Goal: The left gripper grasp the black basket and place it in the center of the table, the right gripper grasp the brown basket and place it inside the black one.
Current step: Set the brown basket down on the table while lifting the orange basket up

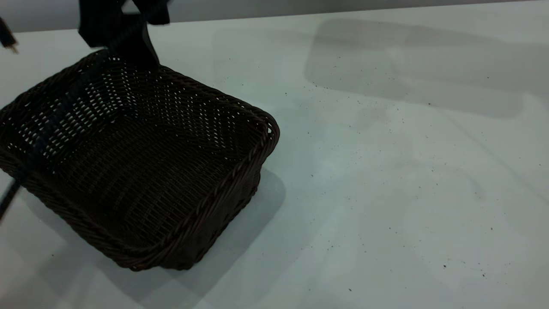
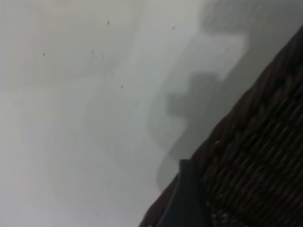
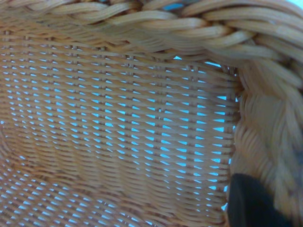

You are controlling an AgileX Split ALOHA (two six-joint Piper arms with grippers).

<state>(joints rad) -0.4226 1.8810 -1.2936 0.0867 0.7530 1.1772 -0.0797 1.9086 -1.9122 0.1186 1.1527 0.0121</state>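
The black basket (image 1: 137, 163) is at the left of the table (image 1: 386, 171), standing flat and turned at an angle, with a shadow under it. My left gripper (image 1: 134, 56) is at the basket's far rim. In the left wrist view one dark finger (image 2: 189, 201) lies against the basket's outer weave (image 2: 265, 156), above the table. The brown basket (image 3: 132, 132) fills the right wrist view, seen from inside. One dark finger (image 3: 251, 203) of my right gripper presses on its wall beside the braided rim; the other finger is hidden. The right gripper and the brown basket are out of the exterior view.
A dark cable (image 1: 7, 199) runs past the basket's left side. Broad shadows lie on the table at the far right (image 1: 407, 68). The table's far edge (image 1: 300, 15) meets a grey wall.
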